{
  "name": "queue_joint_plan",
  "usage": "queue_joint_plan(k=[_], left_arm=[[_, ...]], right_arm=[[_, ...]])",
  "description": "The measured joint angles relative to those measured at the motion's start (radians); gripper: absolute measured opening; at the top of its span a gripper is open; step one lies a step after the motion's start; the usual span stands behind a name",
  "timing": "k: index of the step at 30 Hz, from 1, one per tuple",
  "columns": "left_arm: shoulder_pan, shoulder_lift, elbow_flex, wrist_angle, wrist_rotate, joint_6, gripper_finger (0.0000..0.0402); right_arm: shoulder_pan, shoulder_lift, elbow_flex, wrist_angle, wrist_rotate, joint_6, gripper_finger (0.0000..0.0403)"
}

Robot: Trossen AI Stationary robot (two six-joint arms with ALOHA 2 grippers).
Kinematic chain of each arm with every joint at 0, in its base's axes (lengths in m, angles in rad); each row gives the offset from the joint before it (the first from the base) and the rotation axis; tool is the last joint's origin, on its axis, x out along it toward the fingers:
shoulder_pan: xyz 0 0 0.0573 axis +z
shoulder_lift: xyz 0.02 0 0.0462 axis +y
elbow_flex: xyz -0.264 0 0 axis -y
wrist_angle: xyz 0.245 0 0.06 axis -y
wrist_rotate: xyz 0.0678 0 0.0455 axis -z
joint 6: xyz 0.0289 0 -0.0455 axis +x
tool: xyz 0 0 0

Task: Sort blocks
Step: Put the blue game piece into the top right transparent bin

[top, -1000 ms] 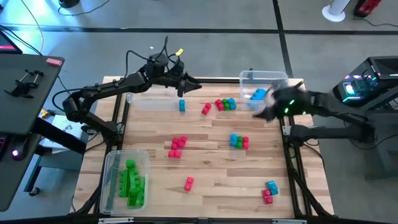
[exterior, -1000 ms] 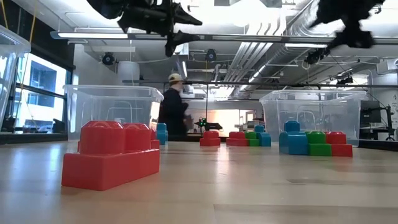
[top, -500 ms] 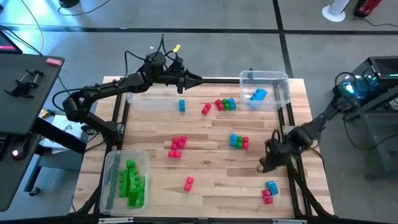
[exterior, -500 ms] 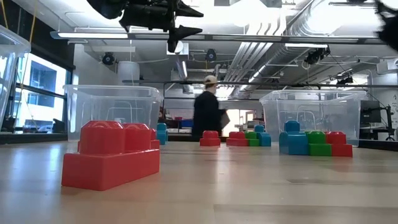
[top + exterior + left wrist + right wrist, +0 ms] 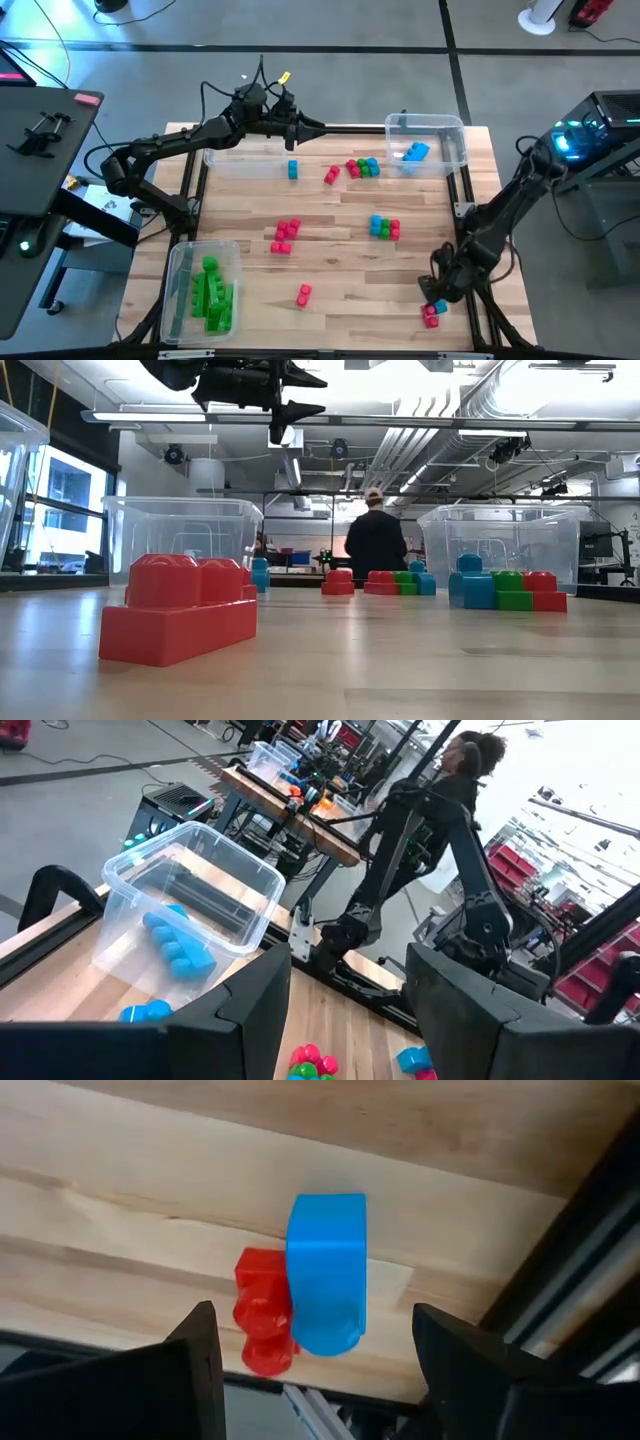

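At the near right corner of the worktop (image 5: 340, 225), the right gripper (image 5: 437, 290) hangs directly above a blue block (image 5: 326, 1270) with a red block (image 5: 262, 1323) touching its side. In the right wrist view the fingers (image 5: 195, 1360) stand spread, one on each side of the blue block, with nothing between them. The blue block's long axis runs along the finger direction, across the gap's closing line, so a straight descent appears sufficient. The right arm is plainly the nearer one.

The pair lies just beside the worktop's right edge rail (image 5: 590, 1250), leaving little room on that side. The red block occupies the opposite flank, so that finger will likely crowd it.

The left gripper (image 5: 318, 127) waits over the far edge, fingers parted and empty, near an empty clear bin (image 5: 240, 160). Other blocks lie scattered mid-worktop. Blue ones already sit in the far right bin (image 5: 450, 145), green ones in the near left bin (image 5: 185, 265).
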Motion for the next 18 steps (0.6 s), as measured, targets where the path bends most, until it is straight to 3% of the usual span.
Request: queue_joint_plan(k=[14, 18], left_arm=[[0.0, 0.0, 0.0, -0.001, 0.0, -0.005, 0.0184], [0.0, 0.0, 0.0, -0.001, 0.001, -0.011, 0.0184]], right_arm=[[0.0, 0.207, 0.001, 0.088, -0.029, 0.0, 0.0203], [0.0, 0.242, 0.001, 0.127, -0.029, 0.003, 0.0177]])
